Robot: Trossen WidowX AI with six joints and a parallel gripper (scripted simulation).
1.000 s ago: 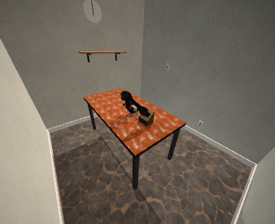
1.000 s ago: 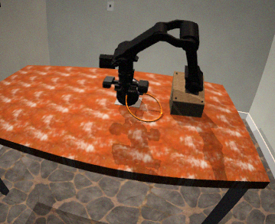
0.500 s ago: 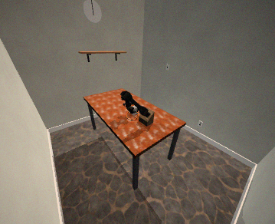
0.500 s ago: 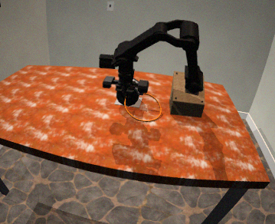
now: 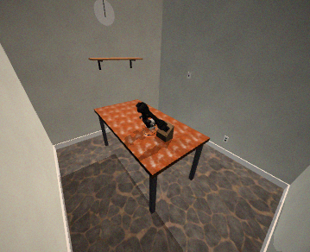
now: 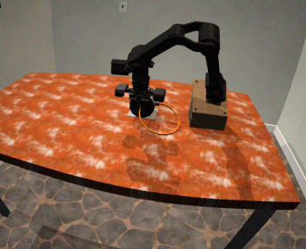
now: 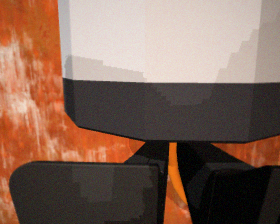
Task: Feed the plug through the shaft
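The motor (image 7: 167, 60) (image 6: 153, 113) is a pale block with a dark band. It fills the top of the wrist view and sits mid-table under the arm. My gripper (image 7: 171, 136) (image 6: 141, 101) (image 5: 149, 126) points down right beside the motor and is shut on the thin orange cable (image 7: 174, 175). The cable runs up between the fingers toward the motor's underside. In the exterior view the cable (image 6: 155, 132) lies in a loop on the table to the right of the motor. The plug is hidden from every view.
The orange mottled table (image 6: 51, 107) (image 5: 117, 114) holds a brown wooden block (image 6: 208, 110) (image 5: 165, 132) at the right. The arm's base stands on that block. The table's front edge is near in the exterior view.
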